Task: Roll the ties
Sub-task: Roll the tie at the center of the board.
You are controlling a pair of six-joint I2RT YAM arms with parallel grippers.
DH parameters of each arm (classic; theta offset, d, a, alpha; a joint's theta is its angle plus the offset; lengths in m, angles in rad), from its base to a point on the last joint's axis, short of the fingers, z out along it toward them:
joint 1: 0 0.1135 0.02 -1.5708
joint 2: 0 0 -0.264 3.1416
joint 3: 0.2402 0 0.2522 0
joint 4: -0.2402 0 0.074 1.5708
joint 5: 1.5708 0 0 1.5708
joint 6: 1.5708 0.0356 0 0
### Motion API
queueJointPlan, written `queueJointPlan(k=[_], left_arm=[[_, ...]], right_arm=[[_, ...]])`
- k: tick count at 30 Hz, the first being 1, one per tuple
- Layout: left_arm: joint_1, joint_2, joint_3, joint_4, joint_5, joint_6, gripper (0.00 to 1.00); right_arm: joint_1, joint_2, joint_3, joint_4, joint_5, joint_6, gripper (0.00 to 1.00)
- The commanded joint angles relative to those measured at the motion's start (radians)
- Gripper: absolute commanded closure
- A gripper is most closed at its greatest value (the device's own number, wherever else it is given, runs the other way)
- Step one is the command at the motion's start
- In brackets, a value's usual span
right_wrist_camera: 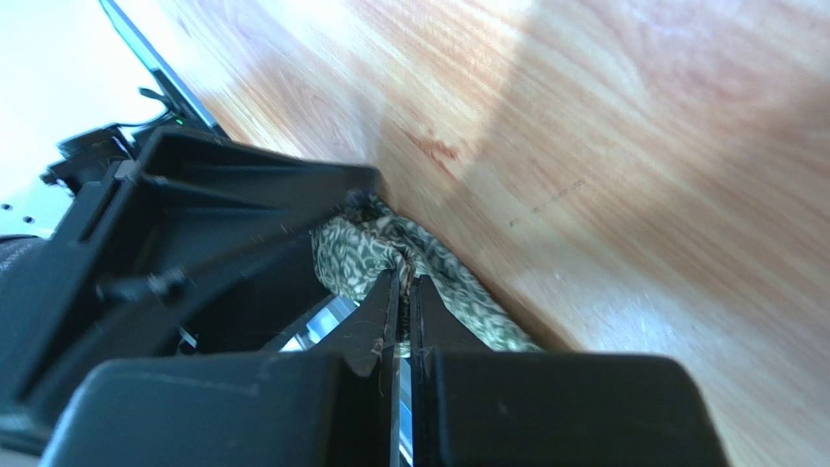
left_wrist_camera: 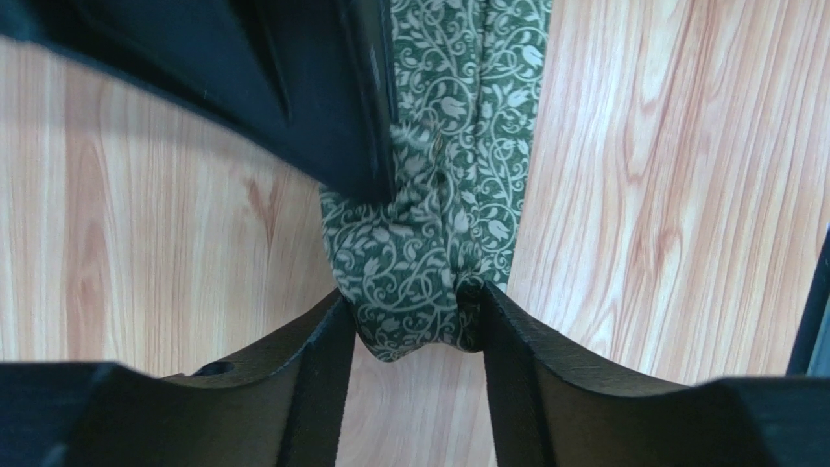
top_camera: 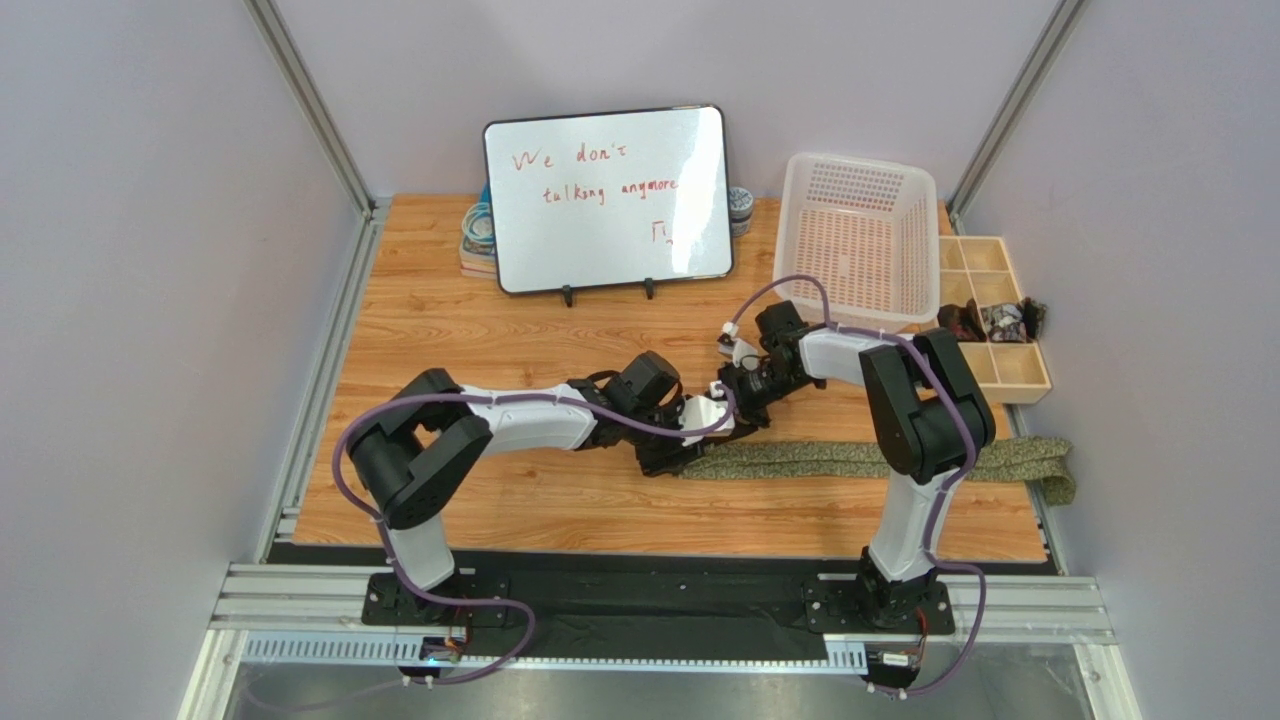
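Observation:
The tie (top_camera: 887,458), olive-green with a pale vine pattern, lies flat along the near part of the wooden table, from the middle to the right edge. Both grippers meet at its left end. My left gripper (left_wrist_camera: 414,311) stands open, and the tie's folded, bunched end (left_wrist_camera: 438,195) sits between its fingertips, brushing both. My right gripper (right_wrist_camera: 401,282) is shut on a pinch of the tie (right_wrist_camera: 458,292) just beyond that fold. One of its dark fingers (left_wrist_camera: 321,88) crosses the top of the left wrist view. From above, the left gripper (top_camera: 699,435) and the right gripper (top_camera: 733,402) are almost touching.
A whiteboard (top_camera: 609,195) with red writing stands at the back. A white plastic basket (top_camera: 857,240) sits at the back right, beside a wooden compartment tray (top_camera: 999,315) holding small dark items. The tie's wide end (top_camera: 1052,458) reaches the table's right edge.

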Motion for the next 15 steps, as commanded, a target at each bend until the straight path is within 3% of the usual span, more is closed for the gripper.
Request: queueJointPlan(k=[1,6,10,11,15], left_arm=[[0.015,-0.051,-0.034,-0.127,0.048,-0.003,0.41],[0.013,-0.035,-0.044,-0.09,0.055,-0.047,0.36],[0.013,-0.039,-0.054,-0.055,0.058,-0.067,0.3],[0.011,-0.041,-0.058,-0.045,0.054,-0.069,0.22],[0.002,-0.042,-0.064,-0.001,0.017,-0.081,0.2]], right_arm=[[0.005,-0.045,-0.026,0.188,-0.053,0.114,1.0],[0.011,-0.058,-0.063,0.261,-0.085,0.205,1.0],[0.021,-0.094,-0.081,0.235,-0.096,0.21,1.0],[0.021,-0.101,-0.084,0.224,-0.096,0.205,1.0],[0.021,-0.11,-0.095,0.167,-0.094,0.164,1.0]])
